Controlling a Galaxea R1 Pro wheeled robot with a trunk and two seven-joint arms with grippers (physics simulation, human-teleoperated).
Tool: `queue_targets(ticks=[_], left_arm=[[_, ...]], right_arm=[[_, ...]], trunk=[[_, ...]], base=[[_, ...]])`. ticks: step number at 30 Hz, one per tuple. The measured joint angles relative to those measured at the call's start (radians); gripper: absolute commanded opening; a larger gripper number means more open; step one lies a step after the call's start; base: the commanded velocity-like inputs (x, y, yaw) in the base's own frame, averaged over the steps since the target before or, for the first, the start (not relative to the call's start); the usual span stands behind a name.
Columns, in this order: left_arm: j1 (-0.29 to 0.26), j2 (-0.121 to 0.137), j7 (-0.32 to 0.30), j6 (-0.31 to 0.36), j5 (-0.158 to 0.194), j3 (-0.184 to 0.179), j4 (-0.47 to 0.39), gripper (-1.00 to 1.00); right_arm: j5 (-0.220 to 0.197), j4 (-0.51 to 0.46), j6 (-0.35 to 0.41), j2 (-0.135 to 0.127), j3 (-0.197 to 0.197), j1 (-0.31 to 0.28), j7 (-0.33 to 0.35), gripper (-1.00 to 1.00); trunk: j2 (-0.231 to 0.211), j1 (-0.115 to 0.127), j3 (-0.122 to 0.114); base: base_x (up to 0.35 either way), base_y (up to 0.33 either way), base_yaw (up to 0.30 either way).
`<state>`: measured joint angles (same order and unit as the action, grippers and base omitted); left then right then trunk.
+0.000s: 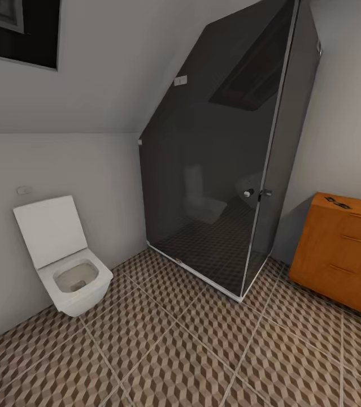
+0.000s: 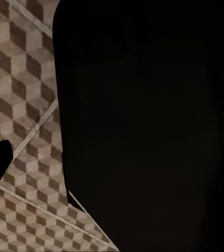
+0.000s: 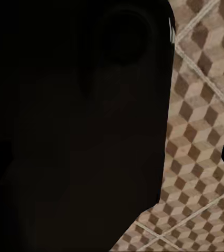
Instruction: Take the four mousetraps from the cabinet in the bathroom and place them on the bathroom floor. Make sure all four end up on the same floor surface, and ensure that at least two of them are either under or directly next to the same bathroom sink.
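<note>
At nine o'clock in the head view a white toilet (image 1: 67, 254) stands on the cube-patterned floor (image 1: 191, 350), with a dark glass shower (image 1: 231, 152) at twelve. At three o'clock the orange cabinet (image 1: 344, 254), cut off by the frame edge, carries a small dark shape (image 1: 338, 201) on top, perhaps a mousetrap, too small to confirm. I judge such traps light, stiff and snappy, best taken by the board's edges; both wrist views are mostly blocked by black, so I cannot tell either tool's opening or load.

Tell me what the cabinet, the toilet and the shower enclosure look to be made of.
Cabinet: orange-brown wood, satin, with faint grain and slim bar handles.
Toilet: glossy white, probably ceramic; its smooth square bowl catches soft highlights.
Shower enclosure: dark tinted glass in thin metal framing, since it mirrors the toilet and shows floor tiles through it.
</note>
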<state>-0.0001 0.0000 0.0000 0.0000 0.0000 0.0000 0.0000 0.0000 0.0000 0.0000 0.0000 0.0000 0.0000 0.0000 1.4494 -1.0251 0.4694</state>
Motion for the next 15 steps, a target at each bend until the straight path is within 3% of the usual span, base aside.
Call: queue_targets(ticks=[5,15], left_arm=[[-0.012,0.012,-0.001,-0.001,0.001,-0.001,0.001,1.0],[-0.013,0.016,-0.001,-0.001,0.001,-0.001,0.001,1.0]], right_arm=[[0.001,-0.023,-0.007,0.022,0.0,-0.012,-0.002,1.0],[0.001,-0.038,-0.03,0.028,0.0,-0.013,-0.004,1.0]], trunk=[[0.0,0.0,0.0],[0.0,0.0,0.0]], base=[[0.0,0.0,0.0],[0.0,0.0,0.0]])
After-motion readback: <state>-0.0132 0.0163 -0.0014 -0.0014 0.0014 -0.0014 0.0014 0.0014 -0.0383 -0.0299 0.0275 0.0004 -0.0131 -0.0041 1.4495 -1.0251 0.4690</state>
